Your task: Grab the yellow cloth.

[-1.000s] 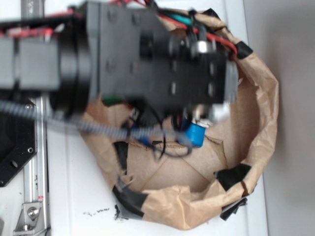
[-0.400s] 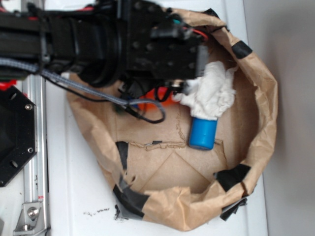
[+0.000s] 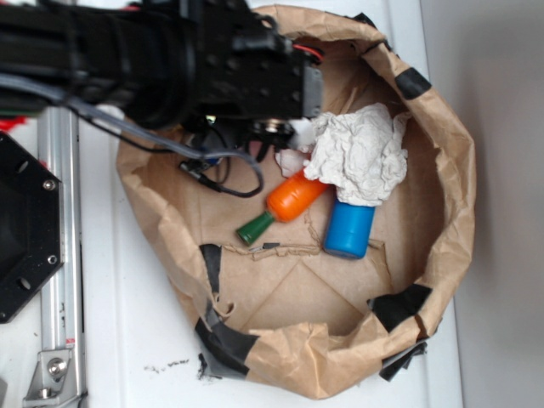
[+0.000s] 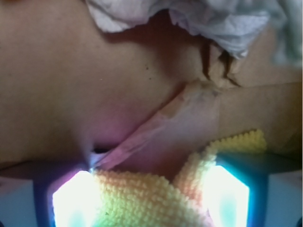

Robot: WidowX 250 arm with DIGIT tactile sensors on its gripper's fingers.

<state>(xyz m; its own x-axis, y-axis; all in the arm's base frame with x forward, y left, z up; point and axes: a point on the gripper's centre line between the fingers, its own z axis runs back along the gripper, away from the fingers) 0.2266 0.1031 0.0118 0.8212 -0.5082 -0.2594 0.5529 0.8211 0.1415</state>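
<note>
While the claw (image 4: 149,196) sits at 6 o'clock in the wrist view, its 2 fingers (image 4: 78,198) flank the yellow cloth (image 4: 142,198) bunched between them, apparently pinching it; whitish wad (image 4: 213,19) at 12 o'clock

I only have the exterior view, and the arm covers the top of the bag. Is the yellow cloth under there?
Observer: Yes. The wrist view shows the yellow cloth lying between the fingers of the hand.
Operator: Is the hand shut on it yet?
Observer: Cannot tell. The fingers sit either side of the cloth, glowing, and contact is not clear.
Operator: Anything else near the hand?
Observer: The white wad lies just ahead of it, apart from the cloth, with bare brown bag between them.
</note>
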